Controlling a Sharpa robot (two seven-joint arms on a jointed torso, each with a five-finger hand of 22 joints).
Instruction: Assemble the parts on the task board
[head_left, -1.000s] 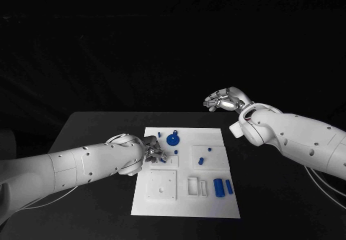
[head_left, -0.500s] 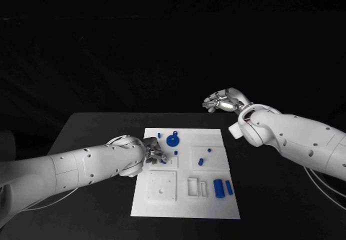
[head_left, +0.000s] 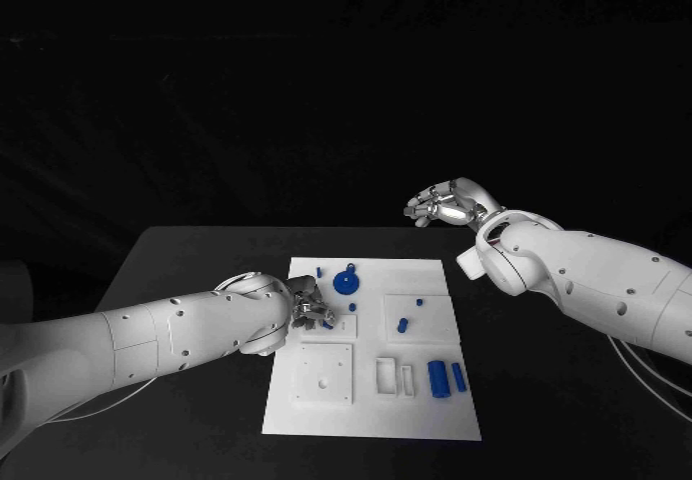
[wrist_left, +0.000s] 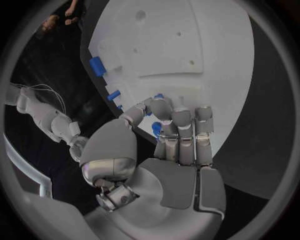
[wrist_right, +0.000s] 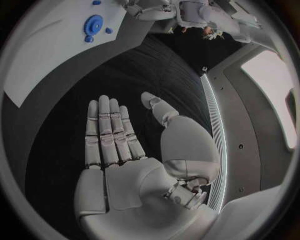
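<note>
White plastic is what I have under the head camera: the task board (head_left: 372, 345) lies in the lower middle of the frame on the black table (head_left: 188, 260), with blue parts scattered over it. I see a round blue disc (head_left: 346, 281) near the board's top edge, a small blue peg (head_left: 402, 324) around the centre, and two upright-lying blue cylinders (head_left: 447, 378) side by side toward the lower right of the board. My left hand (head_left: 306, 303) sits at the board's left edge in the middle-left of the frame, knuckles toward the camera. In the left wrist view the left hand (wrist_left: 169, 135) has its fingers (wrist_left: 185, 131) pressed together and curled down onto the board, the thumb bent in toward them, and a small blue part (wrist_left: 156, 129) shows between the thumb and the fingers, touching them; I read that as a pinch, though most of the piece is hidden by the fingers. More blue pieces lie just beyond the fingertips along the board's edge there. My right hand (head_left: 449, 204) is held up in the upper right of centre in the head view, off the board and well apart from every part. The right wrist view shows the right hand (wrist_right: 119, 150) flat, fingers straight and side by side, thumb out to the side, holding nothing, with the disc (wrist_right: 94, 23) far off at the upper left.
</note>
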